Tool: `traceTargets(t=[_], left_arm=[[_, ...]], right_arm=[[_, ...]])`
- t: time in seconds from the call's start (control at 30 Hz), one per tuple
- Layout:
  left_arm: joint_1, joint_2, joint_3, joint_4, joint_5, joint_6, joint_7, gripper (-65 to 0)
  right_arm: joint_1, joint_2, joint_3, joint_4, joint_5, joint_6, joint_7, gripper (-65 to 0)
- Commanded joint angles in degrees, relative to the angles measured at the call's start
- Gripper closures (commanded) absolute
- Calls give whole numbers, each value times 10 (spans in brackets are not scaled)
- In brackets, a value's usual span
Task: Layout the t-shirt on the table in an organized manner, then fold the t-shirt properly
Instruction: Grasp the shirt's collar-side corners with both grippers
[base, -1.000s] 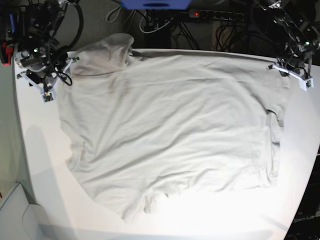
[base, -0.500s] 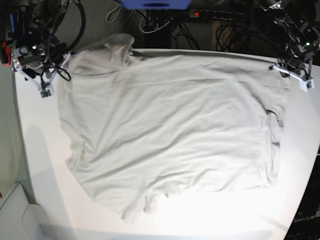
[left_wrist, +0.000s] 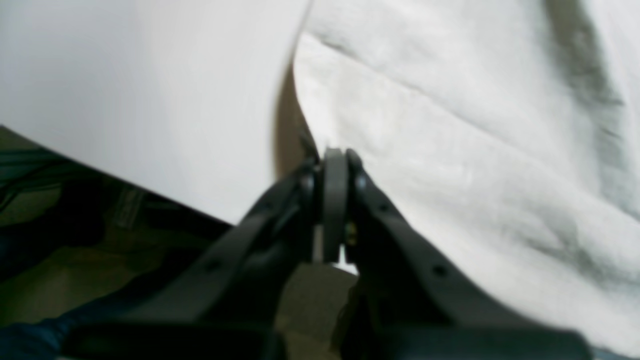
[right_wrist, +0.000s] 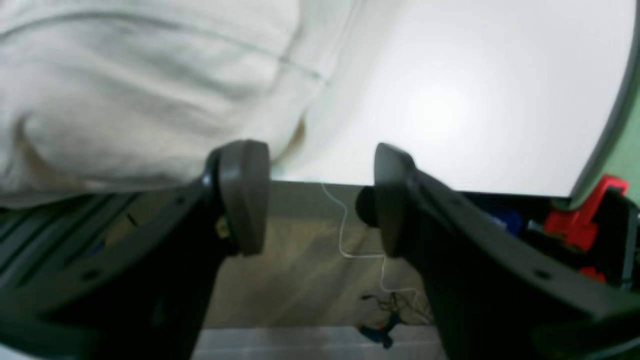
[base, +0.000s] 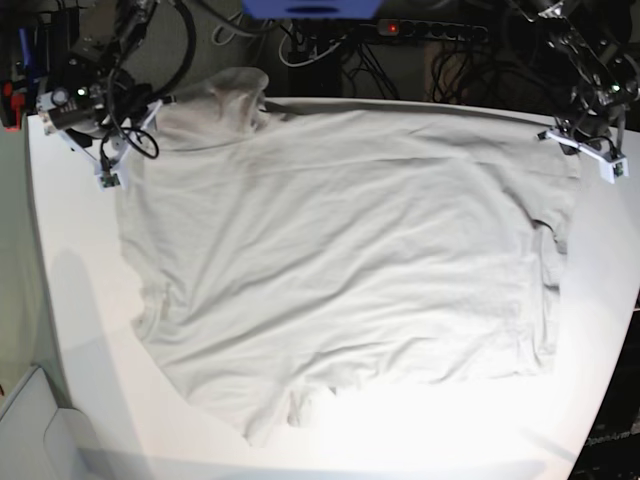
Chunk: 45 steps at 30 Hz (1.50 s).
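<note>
The light grey-beige t-shirt (base: 340, 260) lies spread and wrinkled over most of the white table (base: 70, 300); one part bunches at the far left corner. My left gripper (base: 578, 150) sits at the shirt's far right corner. In the left wrist view this gripper (left_wrist: 335, 157) is shut, its tips pinched on the raised edge of the cloth (left_wrist: 450, 125). My right gripper (base: 110, 168) hovers by the far left corner. In the right wrist view it (right_wrist: 320, 200) is open and holds nothing, above the table's edge, with the shirt (right_wrist: 125, 90) just beyond its left finger (right_wrist: 245, 200).
A power strip (base: 430, 30) with a red light, cables and a blue object (base: 310, 8) lie behind the far edge. A red part (right_wrist: 595, 210) sits beyond the table corner. Bare tabletop (base: 600, 330) shows along the left, right and near sides.
My right arm has moved toward the far edge and slightly inward, near the bunched corner of the shirt. The left arm and the shirt have stayed put.
</note>
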Motion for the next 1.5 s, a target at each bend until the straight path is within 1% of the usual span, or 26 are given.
traceTargets(t=[0.0, 0.2, 0.53, 1.3, 1.37, 1.47], left_arm=[[-4, -9, -1, 8, -5, 2, -11, -2], [-4, -8, -1, 7, -5, 2, -11, -2], [-4, -6, -1, 7, -5, 2, -11, -2], [-3, -5, -1, 7, -5, 2, -11, -1], [-3, -5, -1, 7, -5, 2, -11, -1], [-3, -4, -1, 7, -5, 2, -11, -1]], right_arm=[[2, 1, 0, 11, 2, -2, 3, -344], [-3, -6, 0, 7, 35, -2, 3, -344], [-2, -6, 0, 3, 36, -2, 7, -344], [4, -7, -4, -79, 37, -2, 10, -338], [4, -7, -19, -79, 37, -2, 10, -315], [2, -7, -40, -79, 37, -2, 10, -224]])
